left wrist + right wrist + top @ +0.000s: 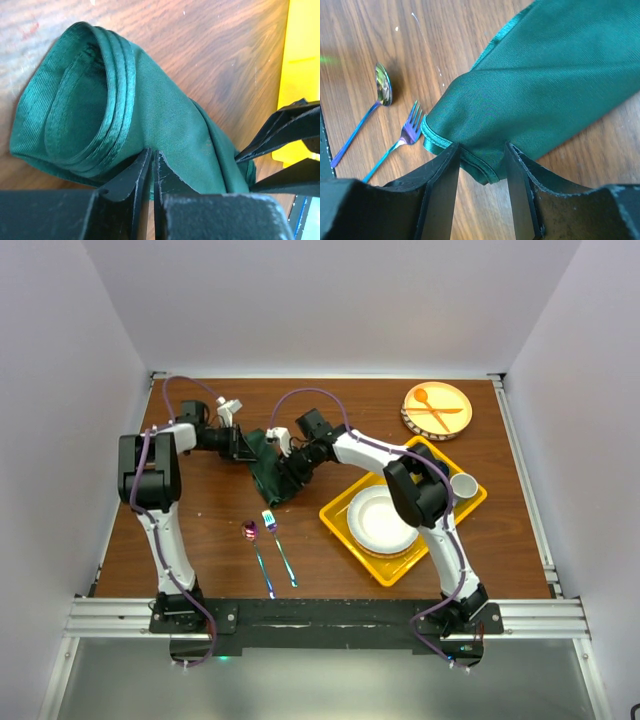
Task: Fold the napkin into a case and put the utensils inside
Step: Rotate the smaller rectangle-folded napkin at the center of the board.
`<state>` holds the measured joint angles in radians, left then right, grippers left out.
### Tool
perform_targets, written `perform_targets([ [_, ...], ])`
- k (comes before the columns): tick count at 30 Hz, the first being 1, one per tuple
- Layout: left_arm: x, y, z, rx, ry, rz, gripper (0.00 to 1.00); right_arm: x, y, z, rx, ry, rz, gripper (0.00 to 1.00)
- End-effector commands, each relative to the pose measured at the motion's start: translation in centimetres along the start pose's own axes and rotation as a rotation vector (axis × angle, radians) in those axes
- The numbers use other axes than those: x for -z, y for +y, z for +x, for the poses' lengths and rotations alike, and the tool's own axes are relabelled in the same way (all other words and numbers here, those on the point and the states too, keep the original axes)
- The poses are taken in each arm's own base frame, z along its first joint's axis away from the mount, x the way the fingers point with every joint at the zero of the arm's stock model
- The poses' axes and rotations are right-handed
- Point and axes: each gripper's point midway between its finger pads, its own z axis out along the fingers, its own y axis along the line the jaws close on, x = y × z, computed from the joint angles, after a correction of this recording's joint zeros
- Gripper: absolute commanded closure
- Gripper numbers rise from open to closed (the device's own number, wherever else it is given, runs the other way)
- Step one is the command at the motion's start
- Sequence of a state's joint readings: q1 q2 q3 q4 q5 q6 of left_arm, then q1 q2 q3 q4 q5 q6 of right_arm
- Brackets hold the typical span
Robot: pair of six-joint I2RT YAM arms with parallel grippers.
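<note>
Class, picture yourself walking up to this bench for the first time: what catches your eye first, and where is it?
The dark green napkin, bunched mid-table, draws the eye: the right tool has a corner between its fingers and the left tool sits nearly shut at its other end. Toward the near edge lie an iridescent spoon and fork, and a white plate sits in a yellow tray to the right.

The napkin (pixel 165 115) lies bunched on the wooden table (pixel 225 45), its satin hems curled into a loop at the upper left. The left gripper (pixel 152 159) rises from the bottom edge, fingers almost together with a thin slit between, tips against the cloth. At the right, the right gripper (pixel 243 174) meets the napkin's narrowed end. A yellow tray (pixel 300 75) shows behind.
</note>
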<state>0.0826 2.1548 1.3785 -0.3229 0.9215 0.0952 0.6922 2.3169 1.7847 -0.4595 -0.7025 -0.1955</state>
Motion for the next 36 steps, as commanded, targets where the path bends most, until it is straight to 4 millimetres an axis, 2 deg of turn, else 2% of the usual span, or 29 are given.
perform_targets([
  [1,-1.9,2.9,2.2,0.039,0.070,-0.076,0.88,-1.8,-2.3,2.8,-0.039,0.083,0.084,0.54],
  [3,-2.4,2.8,2.0,0.029,0.077,-0.071,0.88,-1.6,-2.3,2.5,-0.035,0.079,0.095,0.52],
  [6,-2.9,2.4,1.4,0.019,0.075,-0.063,0.88,-0.4,-1.7,1.0,-0.035,0.043,0.097,0.46],
  [7,-2.8,1.9,0.7,0.013,0.061,-0.041,0.86,0.1,-1.7,0.2,-0.043,0.021,0.101,0.46],
  [11,-1.6,-0.2,-3.0,-0.066,-0.043,0.008,0.80,3.2,1.0,-4.6,-0.042,-0.119,0.026,0.45],
  [15,1.3,-4.0,-7.5,-0.086,-0.169,0.077,0.74,4.8,3.0,-7.6,-0.005,-0.224,-0.023,0.47],
  [18,2.3,-5.5,-9.2,-0.082,-0.215,0.102,0.72,4.9,3.8,-8.4,-0.044,-0.264,-0.071,0.49],
  [22,2.3,-6.0,-9.1,-0.046,-0.225,0.130,0.71,3.4,3.7,-8.4,-0.128,-0.282,-0.118,0.55],
  [26,2.0,-5.9,-7.9,-0.020,-0.211,0.130,0.71,2.1,3.5,-7.8,-0.193,-0.273,-0.164,0.63],
  [32,1.7,-5.5,-7.1,0.007,-0.203,0.124,0.71,-0.7,1.9,-5.7,-0.306,-0.250,-0.192,0.65],
  [36,1.2,-4.8,-6.1,0.037,-0.177,0.120,0.71,-2.2,1.1,-5.6,-0.335,-0.259,-0.201,0.66],
])
